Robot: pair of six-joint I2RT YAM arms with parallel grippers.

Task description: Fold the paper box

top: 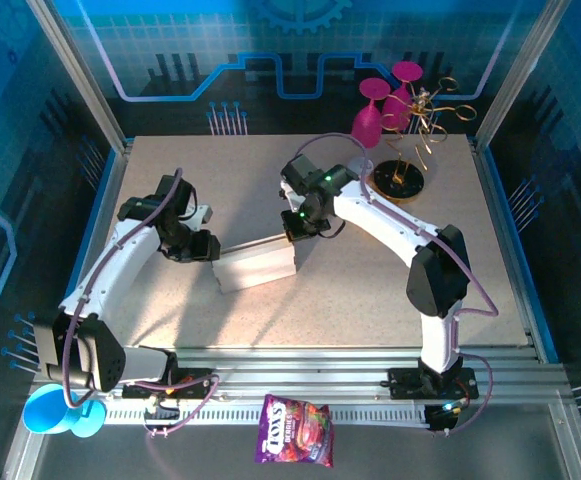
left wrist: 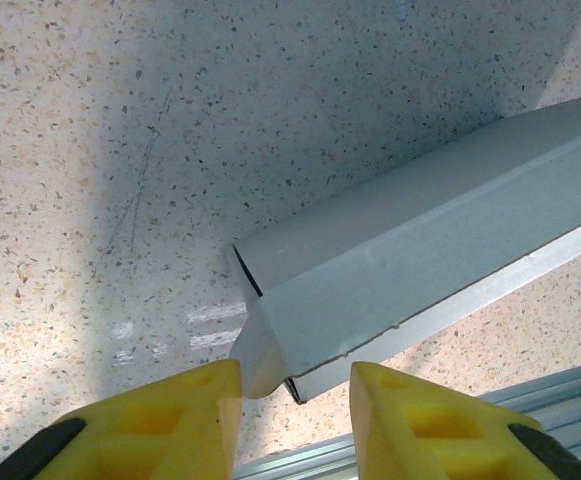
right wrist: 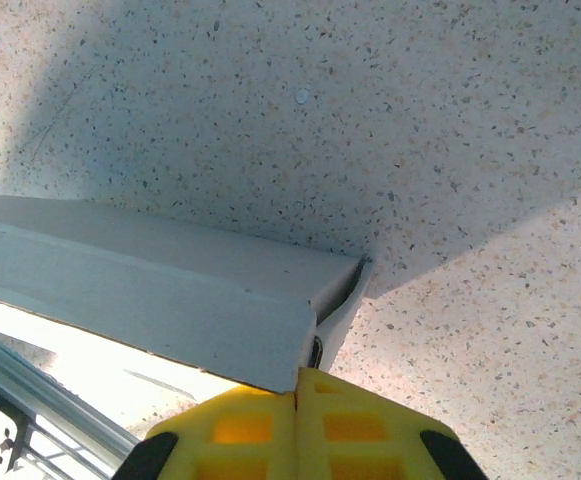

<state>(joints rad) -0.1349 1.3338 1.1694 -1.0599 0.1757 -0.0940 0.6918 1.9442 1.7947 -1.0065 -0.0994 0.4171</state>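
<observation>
Right, the paper box (top: 255,265) lies mid-table (top: 370,300), a long pale-grey cardboard sleeve stretched between the two arms. The left gripper (left wrist: 295,385) stands partly open around the box's left end, with a small end flap poking between its yellow fingers (left wrist: 185,415); the far finger is clear of the card. At the other end, the right gripper (right wrist: 296,385) is closed, its fingers pressed together with the tips against the box's edge. Whether any card is pinched there, I cannot tell. The purple candy bag (top: 295,430) sits off the table's near edge.
</observation>
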